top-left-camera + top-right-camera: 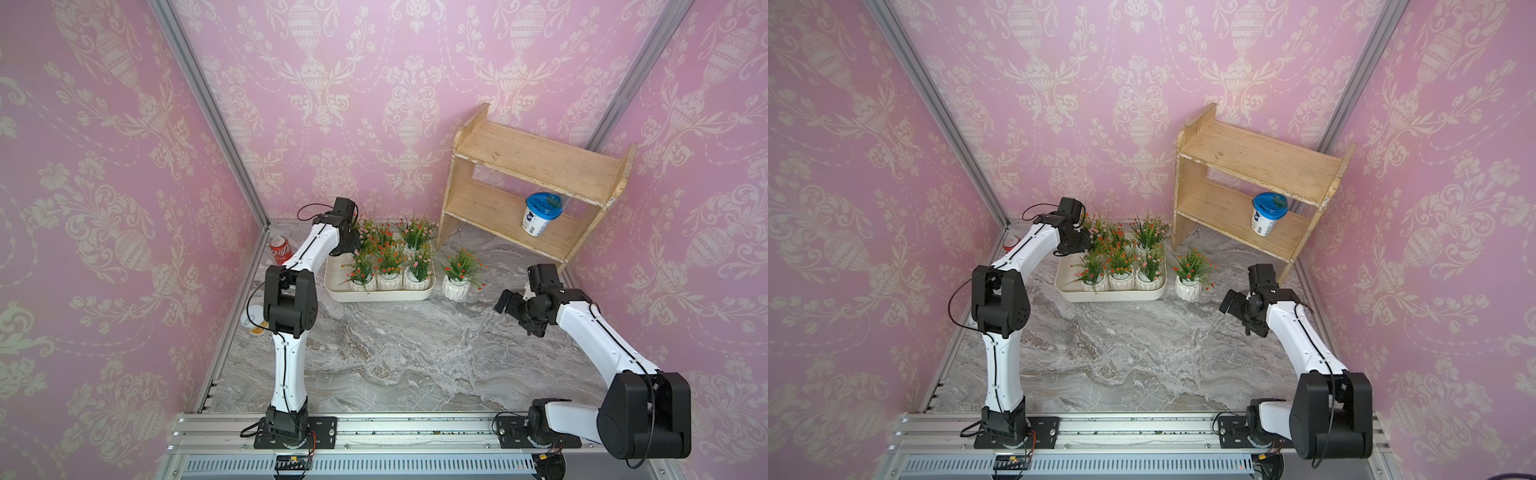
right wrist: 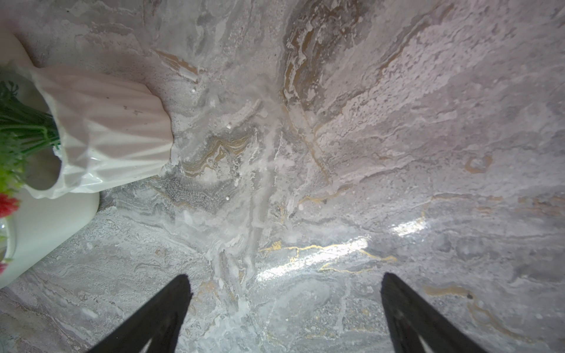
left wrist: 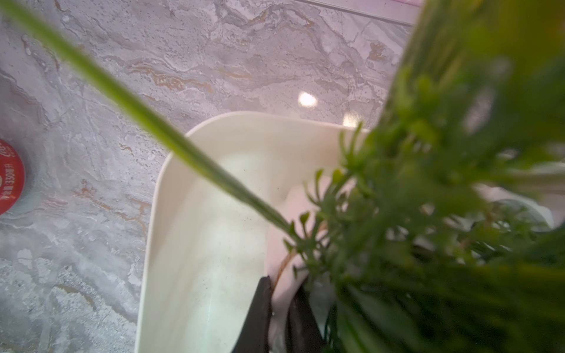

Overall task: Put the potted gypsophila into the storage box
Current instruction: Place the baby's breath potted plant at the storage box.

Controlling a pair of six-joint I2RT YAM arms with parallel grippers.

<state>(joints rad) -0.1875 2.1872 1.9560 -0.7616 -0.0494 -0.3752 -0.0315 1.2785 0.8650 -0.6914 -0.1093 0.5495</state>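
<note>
- The right gripper (image 1: 508, 304) (image 2: 284, 276) hangs over the bare marble table (image 1: 395, 353) at about 4 o'clock from the box. Its claw is spread wide with nothing between the jaws.
- A lone pot (image 1: 456, 286) (image 2: 113, 128) of red-orange blossoms stands upright on the table, outside the box and just beside its 3 o'clock wall. The right gripper is near it, at its 4 o'clock, and apart from it.
- The storage box (image 1: 374, 296) (image 3: 159, 189) sits toward 12 o'clock of the table's middle. The other potted gypsophila (image 1: 389, 270) are inside it: three pots side by side along the near wall, more behind them.
- The left gripper (image 1: 353, 245) (image 3: 282, 284) reaches into the box's 11 o'clock corner. Its dark fingers (image 3: 261, 311) are pinched on the white rim of the held pot (image 3: 275, 241), one inside and one outside. Sprigs blur the wrist view, so I cannot tell if this pot rests on the box floor.
- A red can (image 1: 281, 249) stands at 9 o'clock of that corner, apart from the box.
- A wooden shelf (image 1: 536, 183) stands at 2 o'clock of the box, against the wall, with a blue-lidded tub (image 1: 541, 214) on its lower tier.
</note>
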